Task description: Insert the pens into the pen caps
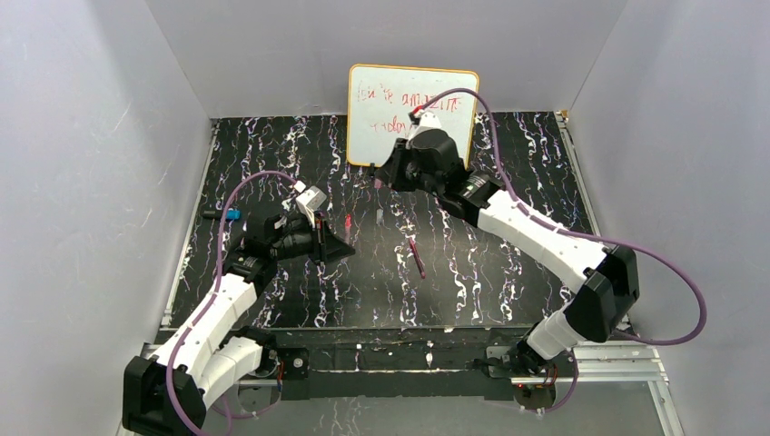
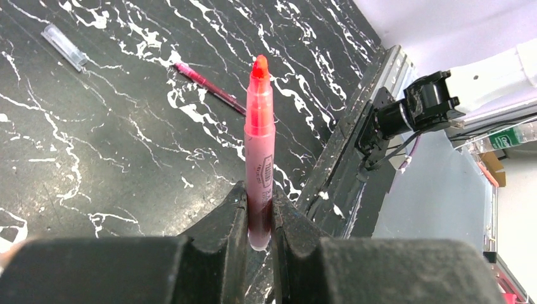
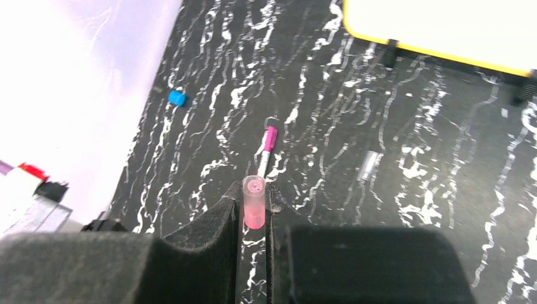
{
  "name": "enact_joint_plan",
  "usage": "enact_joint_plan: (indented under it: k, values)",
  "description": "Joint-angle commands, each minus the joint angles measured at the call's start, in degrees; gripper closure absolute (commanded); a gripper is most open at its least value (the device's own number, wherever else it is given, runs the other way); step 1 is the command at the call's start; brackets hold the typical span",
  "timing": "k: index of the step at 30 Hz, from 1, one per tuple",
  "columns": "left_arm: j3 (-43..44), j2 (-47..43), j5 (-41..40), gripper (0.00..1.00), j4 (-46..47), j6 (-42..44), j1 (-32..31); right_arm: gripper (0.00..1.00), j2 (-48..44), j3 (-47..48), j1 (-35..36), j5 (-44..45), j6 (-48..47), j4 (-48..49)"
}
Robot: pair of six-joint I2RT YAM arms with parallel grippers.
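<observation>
Scribbles on the whiteboard [image 1: 381, 100] were partly covered, from above, by the right tool [image 1: 396, 173], which hung just in front of the board. Whatever it held was too small to make out there. The left tool [image 1: 334, 243] sat well forward and left of the whiteboard, with only a red speck showing by its fingers. A thin magenta pen [image 1: 416, 257] lay on the worktop [image 1: 508, 154] in front of the board, a clear cap [image 1: 378, 216] between the two, and a blue cap [image 1: 232, 214] far to the board's left.

At the left wrist, the left tool [image 2: 259, 193] was clamped narrow on a pink pen [image 2: 259, 126]. Its bare tip pointed outward and its lower end was visible between the fingers. The thin magenta pen [image 2: 209, 88] and clear cap [image 2: 63, 45] lay beyond.

At the right wrist, the right tool [image 3: 254, 190] pinched a pink cap [image 3: 254, 209], open mouth outward, base visible between the fingers. The whiteboard [image 3: 443, 25] was cut off at the top edge, with its black feet [image 3: 391, 54] showing. In front of it lay the clear cap [image 3: 368, 166], then a white pen [image 3: 266, 145] with a magenta end. The blue cap [image 3: 177, 97] lay off to the left.
</observation>
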Motion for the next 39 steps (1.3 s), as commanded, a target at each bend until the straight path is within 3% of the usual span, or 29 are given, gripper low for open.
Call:
enact_joint_plan:
  k: [1,22,39]
  values:
    - [-0.53,-0.53,3.08,1.00,2.58,-0.97,-0.30,0.99,2.53,4.92,2.77,-1.59,-2.73,2.74]
    - [-0.79,-0.20,2.43,1.00,4.17,-1.92,-0.30,0.99,3.95,5.08,8.18,-6.72,-2.77,4.85]
    - [-0.33,-0.11,1.11,1.00,2.83,-1.33,-0.30,0.99,0.10,0.94,9.32,-5.39,-3.45,4.76]
